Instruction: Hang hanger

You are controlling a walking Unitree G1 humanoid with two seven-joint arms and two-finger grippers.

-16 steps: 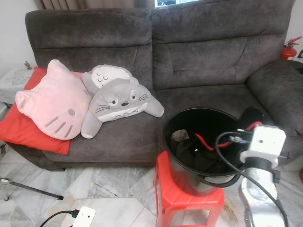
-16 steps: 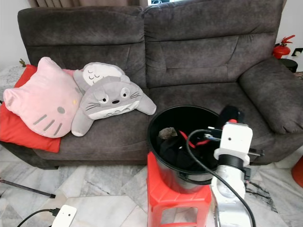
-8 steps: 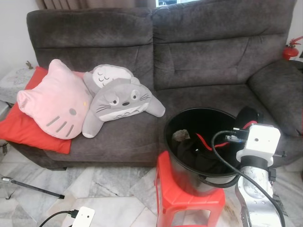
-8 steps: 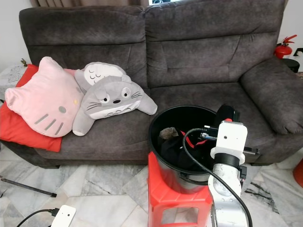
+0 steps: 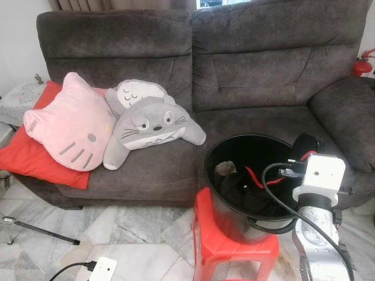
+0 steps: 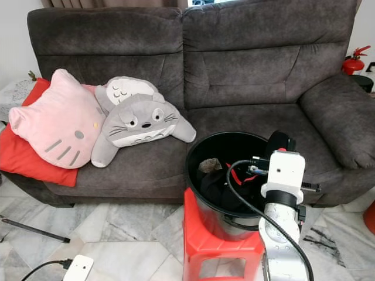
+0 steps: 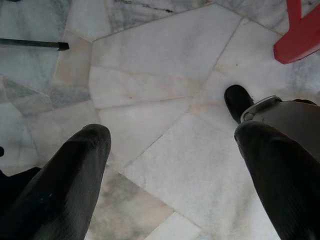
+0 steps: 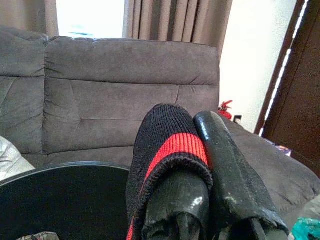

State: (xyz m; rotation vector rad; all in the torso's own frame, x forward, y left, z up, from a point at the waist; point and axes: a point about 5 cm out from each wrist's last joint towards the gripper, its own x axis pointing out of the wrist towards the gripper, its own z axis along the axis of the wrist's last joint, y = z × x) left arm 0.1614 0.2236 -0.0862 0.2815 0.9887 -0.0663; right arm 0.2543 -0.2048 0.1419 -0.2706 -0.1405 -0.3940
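Hanger position: cannot tell. The right gripper [image 8: 194,131] has its jaws clamped on a black cloth with a red band [image 8: 172,145], above the far rim of the black bucket [image 5: 206,167] on the red stool [image 5: 206,231]. Over the last second this arm has barely shifted and the grip persists. Judgement: hanging not yet begun. The left gripper [image 7: 172,132] hangs over the floor [image 7: 150,65], jaws apart.

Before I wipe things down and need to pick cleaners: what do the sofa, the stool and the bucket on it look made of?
The sofa looks like dark grey plush fabric: matte, with a soft brushed nap. The stool looks like red moulded plastic, smooth with a slight sheen. The bucket has a glossy black inside and rim, probably plastic; its outer wall looks greyish, and I cannot tell whether that is metal or plastic.
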